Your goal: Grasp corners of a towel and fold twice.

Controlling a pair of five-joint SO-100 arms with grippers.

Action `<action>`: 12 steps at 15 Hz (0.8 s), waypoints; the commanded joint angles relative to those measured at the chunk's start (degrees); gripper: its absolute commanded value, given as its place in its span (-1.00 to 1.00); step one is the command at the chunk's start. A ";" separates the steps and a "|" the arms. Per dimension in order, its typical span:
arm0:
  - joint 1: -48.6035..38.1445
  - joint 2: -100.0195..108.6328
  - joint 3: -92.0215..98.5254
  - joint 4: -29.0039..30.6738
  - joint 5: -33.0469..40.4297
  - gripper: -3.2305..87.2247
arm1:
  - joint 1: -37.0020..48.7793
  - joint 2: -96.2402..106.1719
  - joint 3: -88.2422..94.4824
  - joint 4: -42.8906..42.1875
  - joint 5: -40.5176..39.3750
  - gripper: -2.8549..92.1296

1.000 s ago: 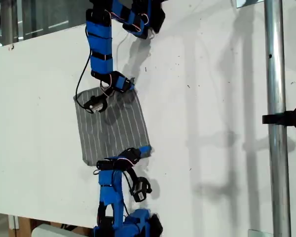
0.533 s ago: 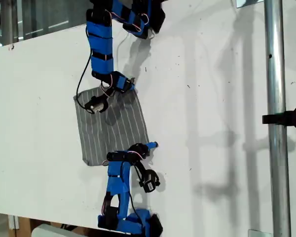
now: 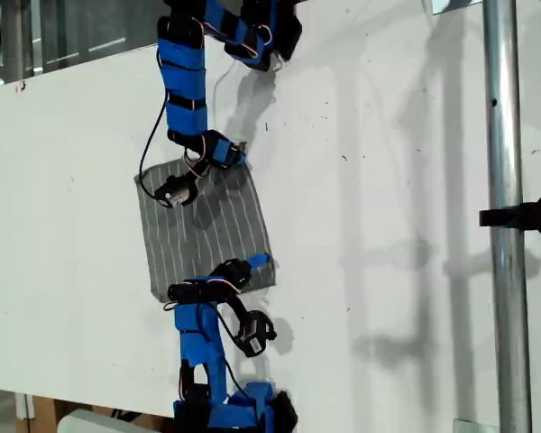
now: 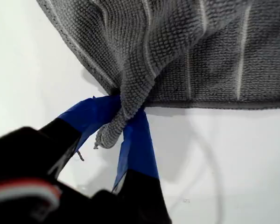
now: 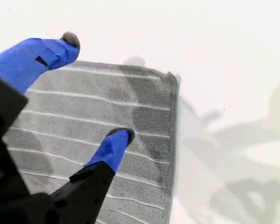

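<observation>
The grey towel [image 3: 207, 230] with thin white stripes lies flat on the white table [image 3: 388, 180]. My first gripper [image 3: 236, 161] reaches in from the exterior view's top. It is shut on the towel's far right corner there, and that corner [image 4: 113, 130] is bunched between the blue fingers [image 4: 137, 140] of my first gripper [image 4: 119, 114]. My second gripper [image 3: 257, 262] comes from the exterior view's bottom. It hovers open over the towel [image 5: 93, 107] near its near right corner [image 5: 170, 77]. Both fingertips are at about the same height over the cloth.
A metal pole [image 3: 503, 216] with a black clamp [image 3: 523, 216] stands at the exterior view's right. The table's far edge runs along the exterior view's upper left. Black cables hang from both arms.
The second arm has swung: its gripper went out past the towel's right edge in the exterior view, then came back over the near right corner. The first arm has held still.
</observation>
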 commanded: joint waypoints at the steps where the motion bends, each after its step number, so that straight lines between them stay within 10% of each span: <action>1: -4.04 0.35 3.78 -4.75 0.88 -0.24 | 0.09 1.41 0.09 -0.62 -0.62 -0.94; 10: -0.79 -5.62 5.36 -6.86 -1.93 -0.38 | 0.26 1.76 0.44 -0.62 -0.62 -0.94; 12: -0.70 -6.86 6.42 -8.61 -0.97 -0.78 | 0.00 1.85 0.44 -0.53 -0.26 -0.94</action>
